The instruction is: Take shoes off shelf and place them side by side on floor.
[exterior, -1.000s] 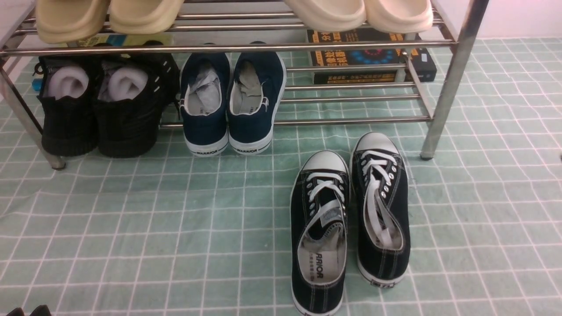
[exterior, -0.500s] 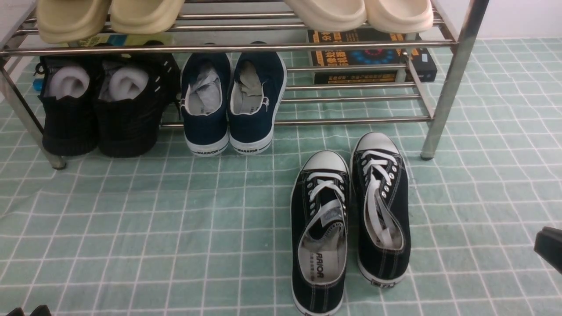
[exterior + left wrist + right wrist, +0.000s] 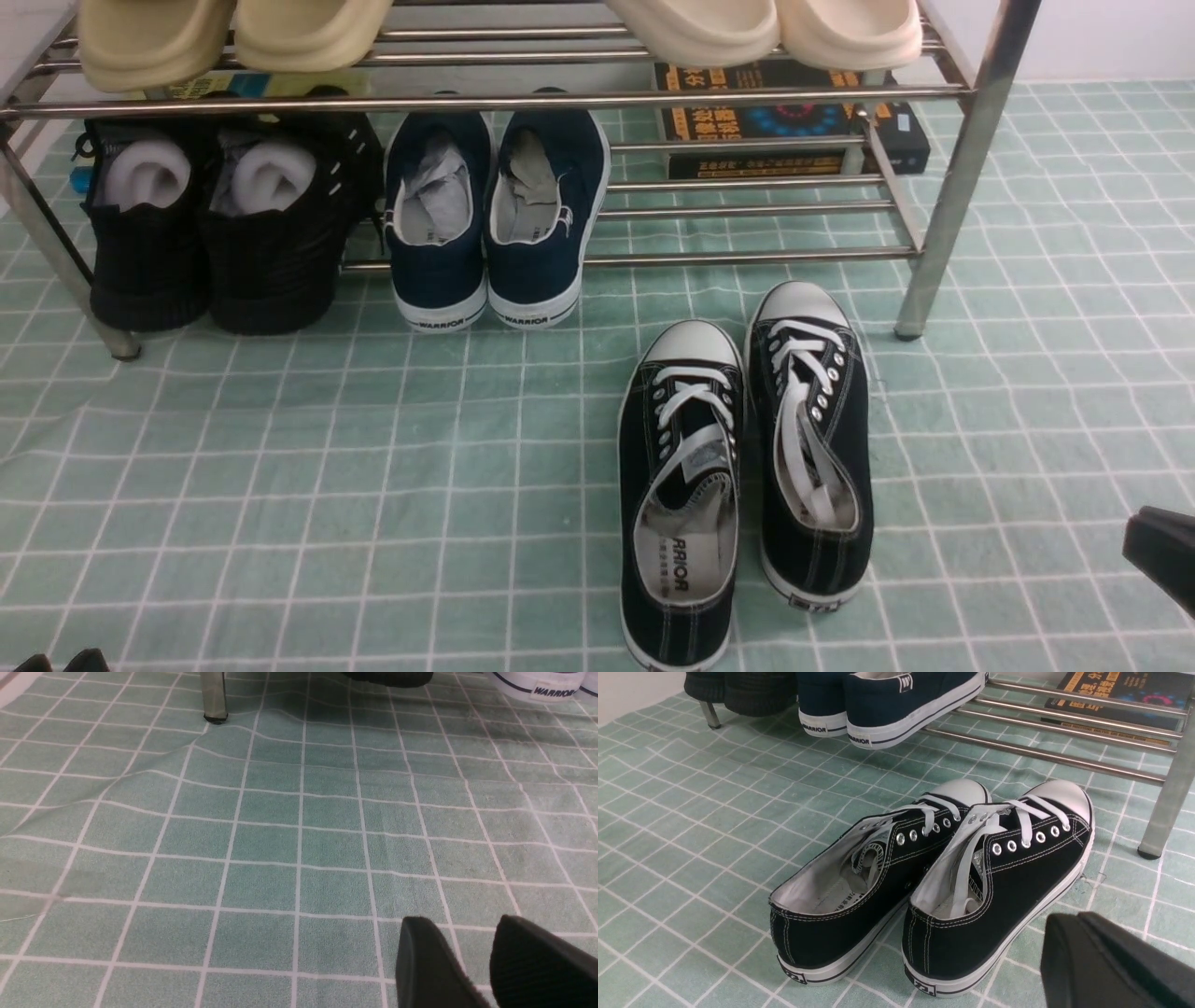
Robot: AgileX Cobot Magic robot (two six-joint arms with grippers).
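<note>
since earlier, right gripper (image 3: 1162, 560) moved lower at 4 o'clock, closed empty; shoes (image 3: 742, 467) stand paired on floor (image 3: 373, 485), task seemingly done.

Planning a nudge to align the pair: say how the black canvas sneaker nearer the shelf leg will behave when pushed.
The black canvas sneaker probably slides upright on its flat white sole. Its canvas sides look soft and may dent. The wrinkled green cloth floor may bunch.

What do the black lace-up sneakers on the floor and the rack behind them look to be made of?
Black low-top sneakers with white laces: woven canvas uppers by the matte weave and white stitching; toe caps and soles look like smooth white rubber; metal eyelets glint. Shiny two-tier tube rack: polished steel or chrome-plated metal, judging by mirror-like reflections.
</note>
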